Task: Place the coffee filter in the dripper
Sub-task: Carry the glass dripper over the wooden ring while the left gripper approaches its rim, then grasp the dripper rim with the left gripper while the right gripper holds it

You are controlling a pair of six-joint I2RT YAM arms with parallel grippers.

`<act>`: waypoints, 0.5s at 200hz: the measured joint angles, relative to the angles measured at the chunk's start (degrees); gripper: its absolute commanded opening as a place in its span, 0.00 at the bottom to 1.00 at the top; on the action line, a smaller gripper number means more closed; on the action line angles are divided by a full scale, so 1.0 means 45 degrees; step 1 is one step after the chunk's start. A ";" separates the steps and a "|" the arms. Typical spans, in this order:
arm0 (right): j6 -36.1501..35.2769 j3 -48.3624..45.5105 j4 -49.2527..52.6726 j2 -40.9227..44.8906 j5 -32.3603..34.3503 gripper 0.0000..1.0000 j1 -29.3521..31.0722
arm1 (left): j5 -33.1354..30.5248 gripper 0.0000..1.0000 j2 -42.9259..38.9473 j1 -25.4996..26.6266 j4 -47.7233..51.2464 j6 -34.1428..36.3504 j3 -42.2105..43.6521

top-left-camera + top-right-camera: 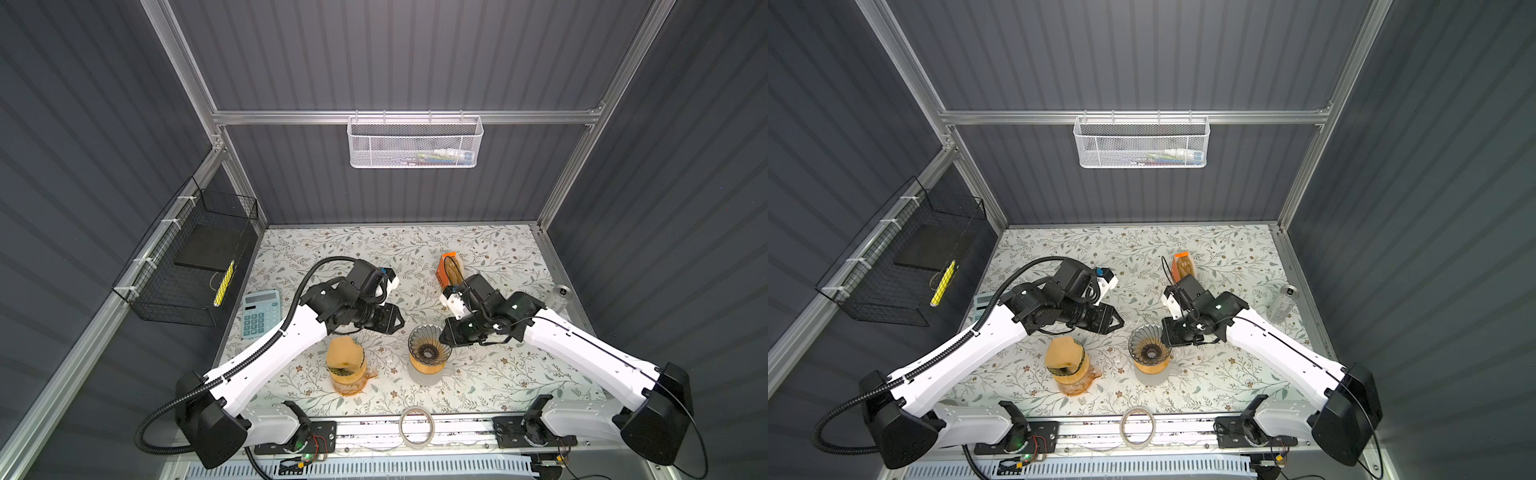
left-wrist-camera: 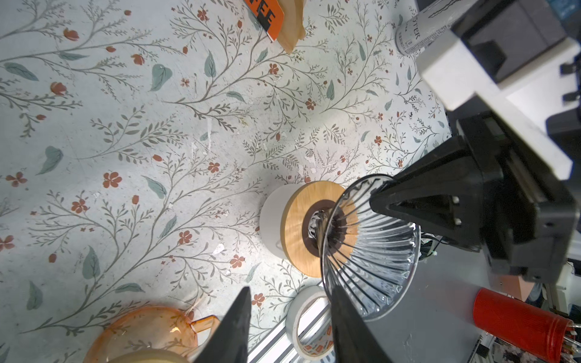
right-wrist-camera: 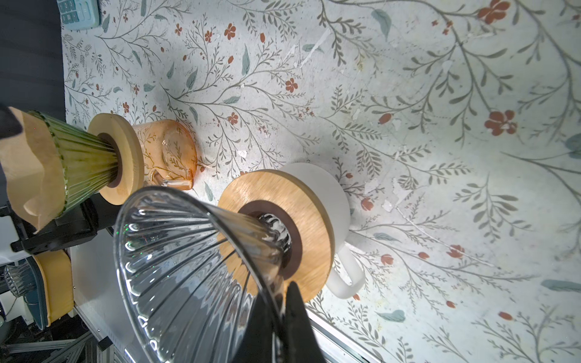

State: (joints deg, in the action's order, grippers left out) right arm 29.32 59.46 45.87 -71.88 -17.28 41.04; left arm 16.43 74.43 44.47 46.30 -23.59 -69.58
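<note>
A clear glass dripper (image 1: 428,347) (image 1: 1148,347) (image 3: 188,267) with a wooden collar stands on a white mug (image 1: 428,376) (image 3: 333,195) and holds no paper. My right gripper (image 1: 442,336) (image 3: 281,292) is shut on its rim, one finger inside and one outside. A brown coffee filter (image 1: 343,351) (image 3: 28,166) sits in a green dripper (image 3: 81,163) on an orange glass pitcher (image 1: 349,382). My left gripper (image 1: 399,322) (image 2: 290,292) hovers open behind and between the two drippers, with nothing between its fingers. An orange pack of brown filters (image 1: 451,270) stands at the back.
A blue calculator (image 1: 261,312) lies at the left edge of the mat. A tape roll (image 1: 417,426) rests on the front rail. A silver can (image 1: 561,296) stands at the right edge. A black wire basket (image 1: 195,266) hangs on the left wall.
</note>
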 measured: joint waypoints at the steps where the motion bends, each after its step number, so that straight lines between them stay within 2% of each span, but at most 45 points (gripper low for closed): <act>1: 0.0005 0.0000 -0.0005 -0.0005 0.0005 0.00 0.0000 | 0.0019 0.42 0.0000 0.0010 -0.0015 -0.0015 0.0015; 65: 0.0053 -0.0058 -0.0194 -0.0102 0.0024 0.00 0.0000 | 0.0384 0.41 0.0359 0.0865 -0.0277 -0.0379 0.0525; 100: 0.0058 -0.0073 -0.0291 -0.0107 0.0078 0.08 0.0000 | 0.0316 0.40 0.0991 0.1326 -0.0233 -0.0374 0.0525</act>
State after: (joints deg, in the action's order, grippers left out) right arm 29.58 59.13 44.56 -72.36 -16.93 41.04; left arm 17.85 78.89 50.43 45.25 -25.28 -67.22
